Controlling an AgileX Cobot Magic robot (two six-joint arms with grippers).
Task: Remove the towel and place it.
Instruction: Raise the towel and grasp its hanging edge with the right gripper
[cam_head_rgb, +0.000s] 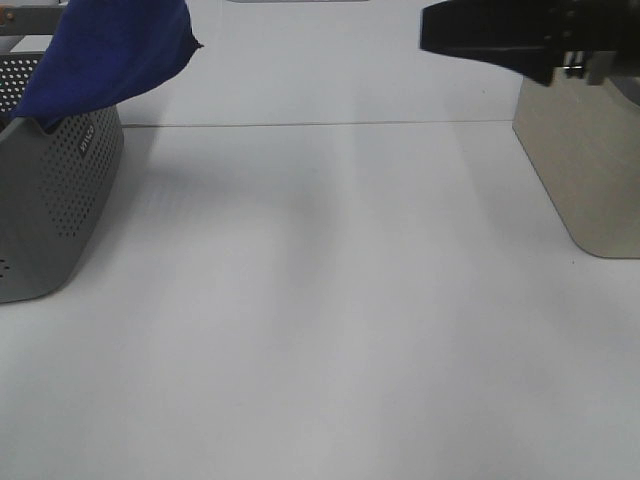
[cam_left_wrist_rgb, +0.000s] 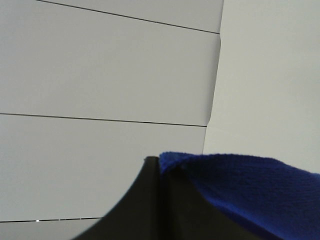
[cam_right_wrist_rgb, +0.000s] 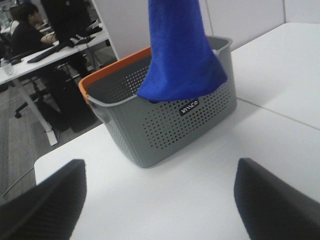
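The royal-blue plush towel (cam_head_rgb: 105, 50) hangs at about 10 o'clock in the high view, stretched upward out of frame, with its lower end bunched at the rim of the grey perforated basket (cam_head_rgb: 55, 190). The basket stands at 9 o'clock on the white surface (cam_head_rgb: 330, 320). The left hand (cam_left_wrist_rgb: 159, 172) is pressed together and pinches the towel. In its wrist view the blue pile lies tight against the black fingers (cam_left_wrist_rgb: 145, 210), and pale wall panels fill the space behind. In the right wrist view the cloth drops as a narrow column and widens into a fold. That fold sits over the basket wall carrying the small black label (cam_right_wrist_rgb: 189, 107). It is unclear whether the fold rests on the rim or only hangs in front of it. An orange rim (cam_right_wrist_rgb: 115, 65) shows along the basket's far side. The right hand (cam_right_wrist_rgb: 160, 195) is spread wide and holds nothing, its two dark fingers far apart above the bare surface, well away from the basket. In the high view the right arm (cam_head_rgb: 490, 35) is a black shape at 1 o'clock. Below it, at 2 to 3 o'clock, a beige object with a rounded corner (cam_head_rgb: 585, 170) stands on the surface. The middle of the surface between basket and beige object is plain white. Beyond the basket, a seated person (cam_right_wrist_rgb: 27, 30) is at an office desk.
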